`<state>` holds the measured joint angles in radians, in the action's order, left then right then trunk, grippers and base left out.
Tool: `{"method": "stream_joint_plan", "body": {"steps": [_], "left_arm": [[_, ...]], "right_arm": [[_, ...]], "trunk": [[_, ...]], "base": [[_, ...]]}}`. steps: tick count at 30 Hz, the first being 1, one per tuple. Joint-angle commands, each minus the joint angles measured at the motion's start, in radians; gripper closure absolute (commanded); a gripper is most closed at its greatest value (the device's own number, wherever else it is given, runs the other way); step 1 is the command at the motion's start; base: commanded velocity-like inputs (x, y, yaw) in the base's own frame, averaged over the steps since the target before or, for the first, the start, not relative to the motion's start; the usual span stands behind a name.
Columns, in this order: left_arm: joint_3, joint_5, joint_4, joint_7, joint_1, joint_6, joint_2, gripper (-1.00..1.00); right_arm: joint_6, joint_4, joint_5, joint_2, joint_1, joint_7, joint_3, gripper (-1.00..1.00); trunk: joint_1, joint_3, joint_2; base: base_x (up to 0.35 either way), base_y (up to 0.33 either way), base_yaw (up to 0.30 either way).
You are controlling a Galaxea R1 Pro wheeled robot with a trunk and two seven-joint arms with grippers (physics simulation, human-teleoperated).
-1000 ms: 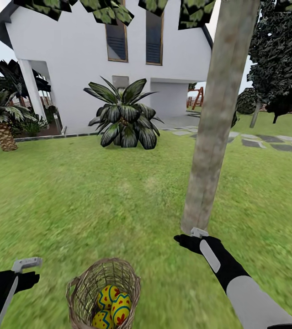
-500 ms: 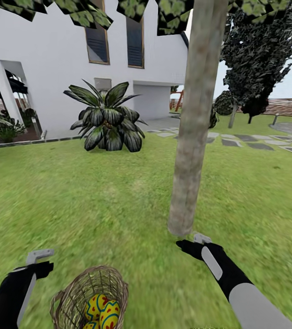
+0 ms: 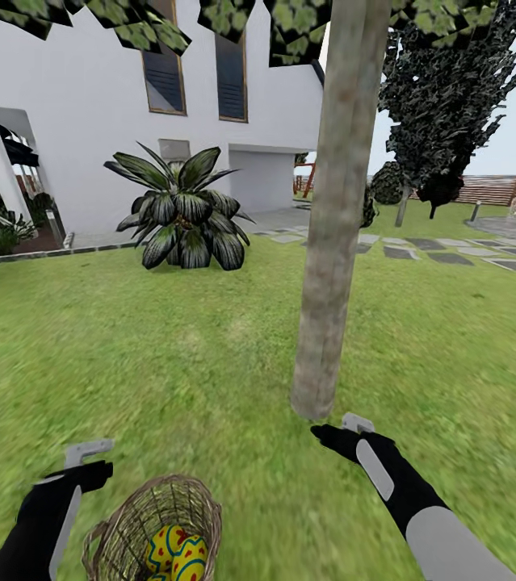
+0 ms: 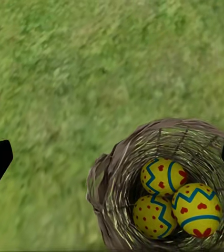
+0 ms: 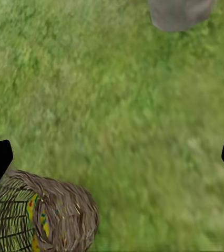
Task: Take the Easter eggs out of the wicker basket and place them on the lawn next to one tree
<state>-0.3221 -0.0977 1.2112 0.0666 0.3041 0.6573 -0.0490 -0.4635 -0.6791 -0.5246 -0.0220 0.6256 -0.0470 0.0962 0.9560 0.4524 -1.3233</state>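
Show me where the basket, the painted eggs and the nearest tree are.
basket (image 4: pixel 108 194), left wrist view, woven rim.
eggs (image 4: pixel 197 209), left wrist view, top of one egg.
tree (image 3: pixel 334 210), head view, middle of the trunk.

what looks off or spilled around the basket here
Nothing stands out. The wicker basket sits upright on the lawn with all three Easter eggs inside, none spilled, near the tree.

Our head camera looks forward and down across the lawn (image 3: pixel 169 355) toward the tree (image 3: pixel 330 242). Both wrist cameras face straight down, sharing the wicker basket (image 4: pixel 112 184) nearby.
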Motion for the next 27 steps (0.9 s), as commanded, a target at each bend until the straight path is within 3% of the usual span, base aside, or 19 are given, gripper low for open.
{"method": "stream_joint_plan", "body": {"steps": [1,7,16,27], "left_arm": [[0.000,-0.008,-0.002,-0.003,0.001,0.002,0.003,-1.00],[0.000,0.037,-0.078,-0.005,0.001,-0.041,0.016,-1.00],[0.001,0.052,-0.215,-0.007,0.002,-0.122,0.022,-1.00],[0.001,0.052,-0.304,-0.137,0.004,-0.135,0.023,-1.00]], "right_arm": [[-0.004,-0.009,-0.007,-0.001,0.000,-0.005,0.004,-1.00],[-0.014,-0.100,-0.011,0.004,0.000,-0.006,0.006,-1.00],[-0.018,-0.145,-0.016,0.000,0.000,-0.006,0.009,-1.00],[-0.018,-0.151,-0.017,0.002,0.000,-0.005,0.011,-1.00]], "trunk": [[-0.004,-0.002,0.006],[-0.027,-0.021,0.048],[-0.061,-0.049,0.111],[-0.061,-0.053,0.111]], "base": [[0.000,0.000,-0.003],[0.000,0.000,-0.001],[0.000,0.000,0.000],[0.000,0.000,-0.074]]}}
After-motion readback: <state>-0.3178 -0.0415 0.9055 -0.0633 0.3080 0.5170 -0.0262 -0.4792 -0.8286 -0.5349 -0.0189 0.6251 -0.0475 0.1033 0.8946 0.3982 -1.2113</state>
